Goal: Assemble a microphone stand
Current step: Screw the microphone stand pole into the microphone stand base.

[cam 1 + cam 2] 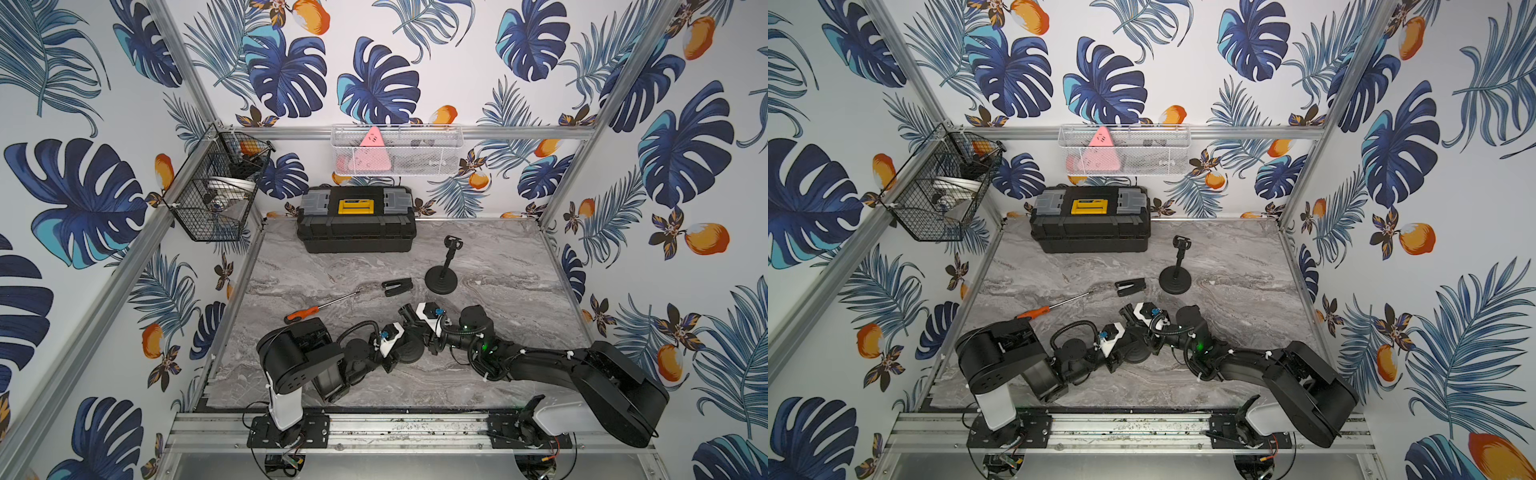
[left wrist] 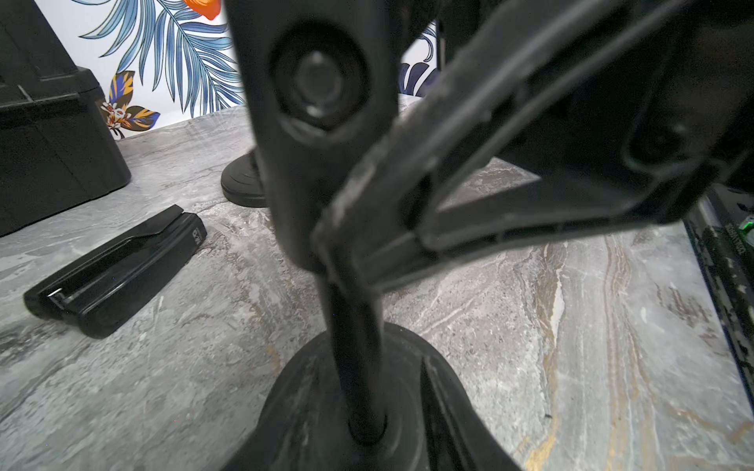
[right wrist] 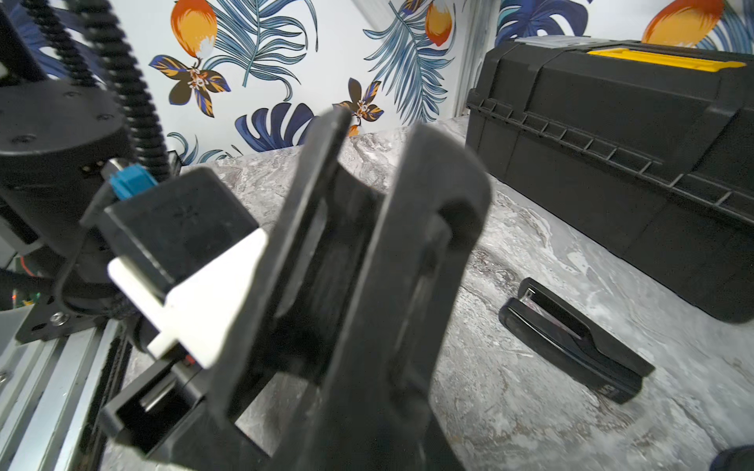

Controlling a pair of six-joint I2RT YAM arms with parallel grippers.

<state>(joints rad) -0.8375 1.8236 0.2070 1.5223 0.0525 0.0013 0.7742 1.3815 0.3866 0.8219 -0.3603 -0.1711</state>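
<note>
1. We see the toolbox (image 1: 356, 224) shut at the tabletop's (image 1: 519, 291) back; the white wall basket (image 1: 436, 162) holds a pink triangle (image 1: 371, 152).
2. The near stand (image 2: 318, 407) is upright at the tabletop's front.
3. The right claw (image 2: 326, 244) pinches its pole (image 2: 355, 346); the left claw is part open.

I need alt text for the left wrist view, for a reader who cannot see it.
Close-up of a black microphone stand: its pole rises from a round base, with a blurred black robot part crossing its neck. Behind, on the grey marble table, are a black stapler and a toolbox.
</note>
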